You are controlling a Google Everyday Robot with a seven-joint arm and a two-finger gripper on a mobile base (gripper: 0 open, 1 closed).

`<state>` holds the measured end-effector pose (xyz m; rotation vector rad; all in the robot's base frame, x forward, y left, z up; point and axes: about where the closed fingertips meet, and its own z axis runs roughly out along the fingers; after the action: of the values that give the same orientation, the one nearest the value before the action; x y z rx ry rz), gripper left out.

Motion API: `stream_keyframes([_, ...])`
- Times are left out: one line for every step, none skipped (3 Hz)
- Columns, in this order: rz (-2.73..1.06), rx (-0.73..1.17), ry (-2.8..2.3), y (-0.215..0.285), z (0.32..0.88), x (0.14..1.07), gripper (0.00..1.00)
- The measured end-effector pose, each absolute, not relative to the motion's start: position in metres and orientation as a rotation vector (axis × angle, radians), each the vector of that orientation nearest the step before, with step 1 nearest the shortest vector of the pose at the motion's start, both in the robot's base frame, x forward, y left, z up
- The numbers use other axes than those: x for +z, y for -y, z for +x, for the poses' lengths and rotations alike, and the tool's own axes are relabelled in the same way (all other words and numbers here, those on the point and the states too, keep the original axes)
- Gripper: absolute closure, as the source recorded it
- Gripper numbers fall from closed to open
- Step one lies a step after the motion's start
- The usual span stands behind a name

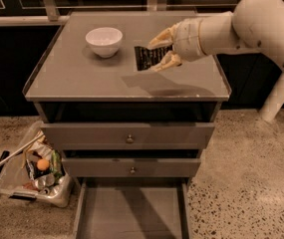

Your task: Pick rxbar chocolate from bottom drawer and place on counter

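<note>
My gripper reaches in from the right over the counter. It is shut on the rxbar chocolate, a black wrapped bar with light lettering held between the pale fingers. The bar hangs above the counter's middle, just right of the white bowl, and casts a shadow on the top below it. The bottom drawer stands pulled open at the foot of the cabinet, and its grey floor shows nothing in it.
Two upper drawers with knobs are closed or nearly so. A clear bin of trash sits on the floor at the left of the cabinet. A white post stands at the right. The floor is speckled terrazzo.
</note>
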<state>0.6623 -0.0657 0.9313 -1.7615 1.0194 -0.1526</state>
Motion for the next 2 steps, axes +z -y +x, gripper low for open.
stream_keyframes([-1.770, -0.088, -1.059, 0.058, 0.700, 0.936, 1.00])
stream_keyframes([-1.810, -0.073, -1.154, 0.067, 0.722, 0.921, 1.00])
